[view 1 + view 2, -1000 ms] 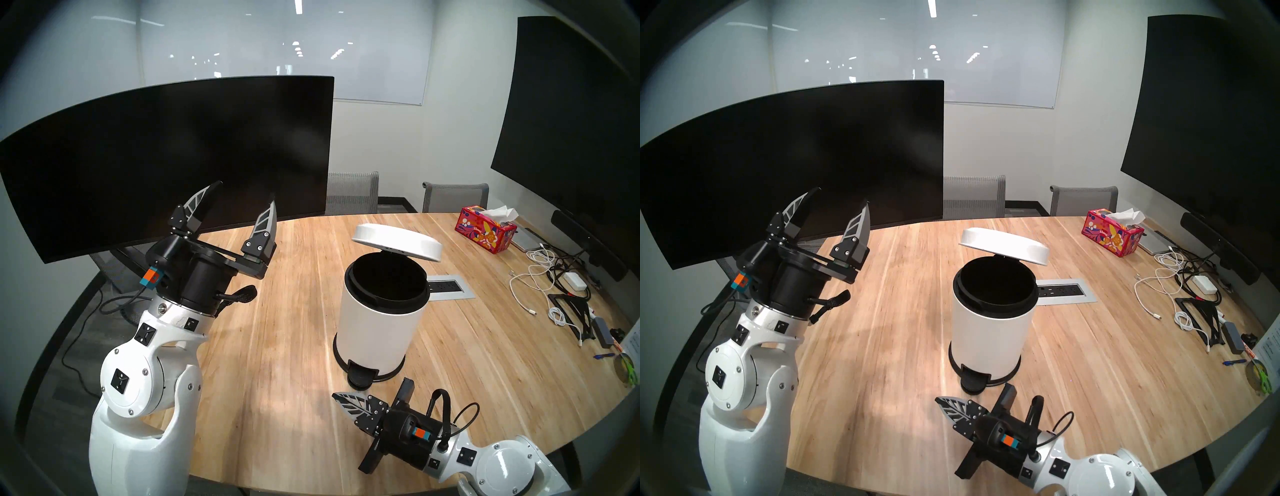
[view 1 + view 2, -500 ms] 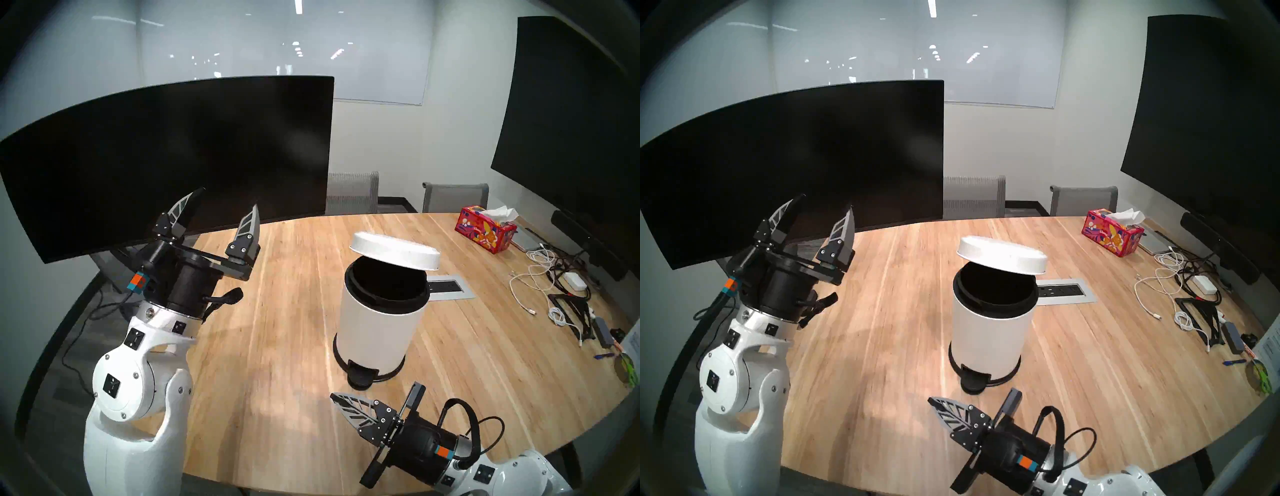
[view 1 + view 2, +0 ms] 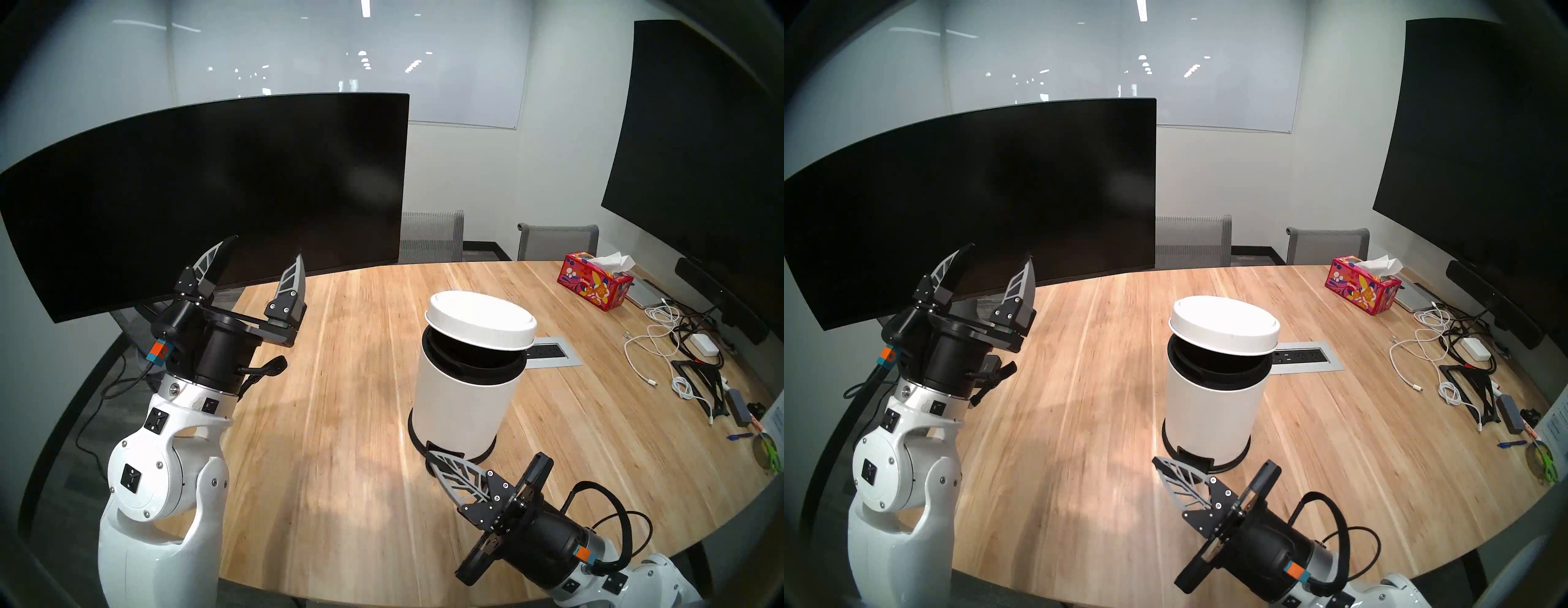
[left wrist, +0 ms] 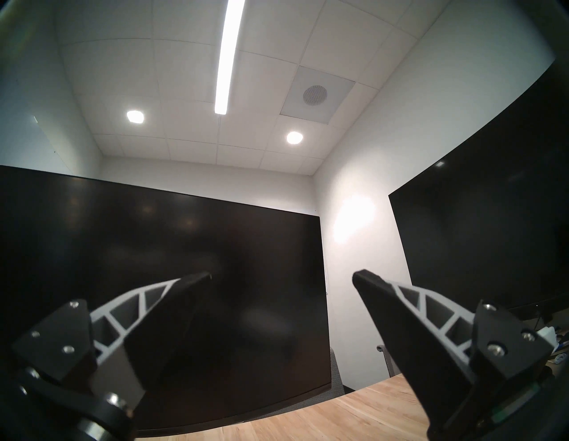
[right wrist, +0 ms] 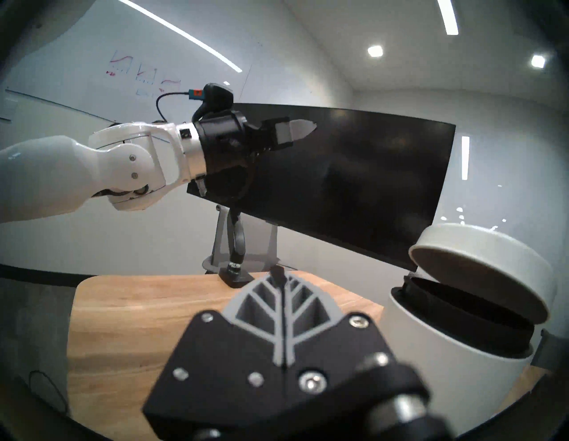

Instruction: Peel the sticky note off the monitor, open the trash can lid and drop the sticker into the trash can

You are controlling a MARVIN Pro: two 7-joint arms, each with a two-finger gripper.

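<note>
The monitor point(image 3: 212, 191) point(image 3: 975, 204) point(image 4: 154, 246) point(image 5: 354, 184) is a wide curved black screen at the back left, and no sticky note shows on it or anywhere else. My left gripper point(image 3: 267, 248) point(image 3: 1000, 250) point(image 4: 283, 274) is open and empty, raised in front of the screen's lower edge. The white trash can point(image 3: 462, 407) point(image 3: 1212, 407) point(image 5: 462, 369) stands mid-table. Its lid point(image 3: 479, 320) point(image 3: 1223, 322) point(image 5: 492, 261) hangs low over the rim, leaving a dark gap at the front. My right gripper point(image 3: 430, 454) point(image 3: 1156, 460) point(image 5: 278, 272) is shut on nothing, its tips just in front of the can's base and covering the pedal.
A second large dark screen point(image 3: 695, 148) hangs on the right wall. A tissue box point(image 3: 596, 284), tangled cables and chargers point(image 3: 679, 361) and a table power outlet point(image 3: 547, 350) lie at the right. Two grey chairs point(image 3: 432, 235) stand behind the table.
The lid has dropped from wide open to nearly down. My right gripper tilted its tips up in front of the pedal while its wrist drew right. My left gripper pulled back left and down.
</note>
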